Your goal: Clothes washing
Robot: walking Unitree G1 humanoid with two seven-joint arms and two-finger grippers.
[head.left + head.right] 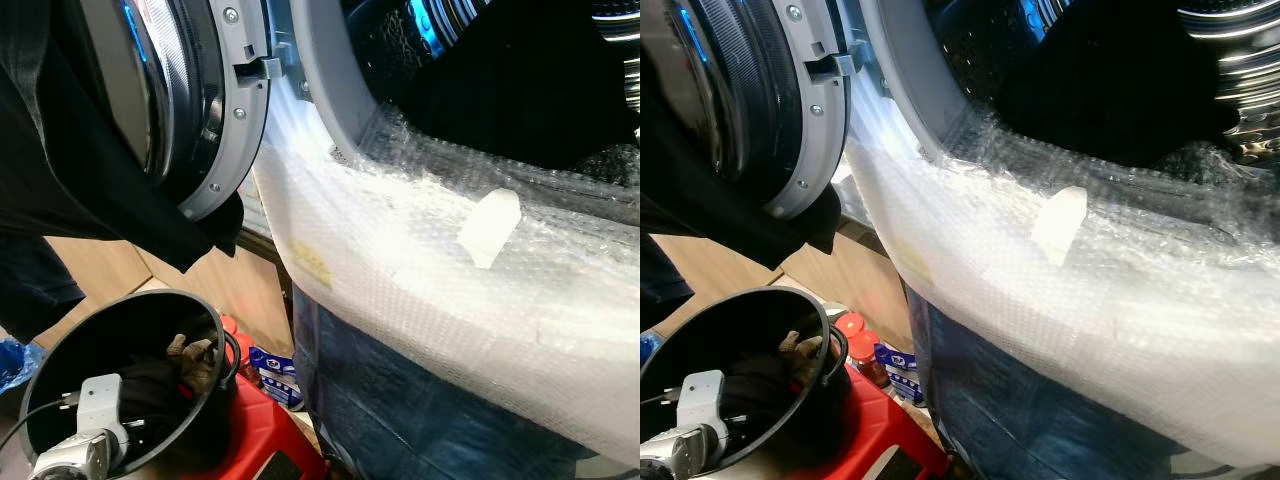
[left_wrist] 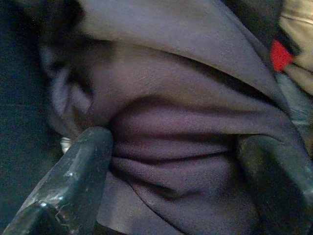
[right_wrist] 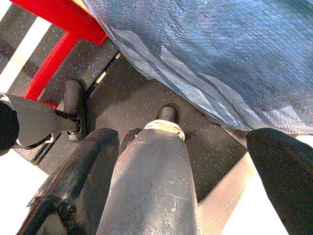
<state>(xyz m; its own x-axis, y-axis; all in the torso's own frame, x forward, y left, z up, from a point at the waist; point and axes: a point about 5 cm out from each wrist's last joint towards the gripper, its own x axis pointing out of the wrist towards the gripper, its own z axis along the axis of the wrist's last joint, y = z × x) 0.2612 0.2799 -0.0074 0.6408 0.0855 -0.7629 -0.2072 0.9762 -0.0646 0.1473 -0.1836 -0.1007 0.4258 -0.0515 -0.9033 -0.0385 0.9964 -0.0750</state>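
Left claw (image 2: 181,161) grips one dark garment (image 2: 186,122) inside one black bucket (image 1: 215,400); right claw (image 3: 195,161) hangs wide.

A dark speckled floor (image 3: 142,105) lay underfoot, with a red stool (image 1: 262,430) standing on it. Light wooden panelling (image 1: 245,290) ran behind, and blue light glinted above.

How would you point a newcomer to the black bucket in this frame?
Start at the washing machine, its front wrapped in bubble wrap and its door swung open. Look down below that door: the round black bucket stands on a red stool, with dark clothes inside. Its open circular rim sets it apart from the small containers beside it.
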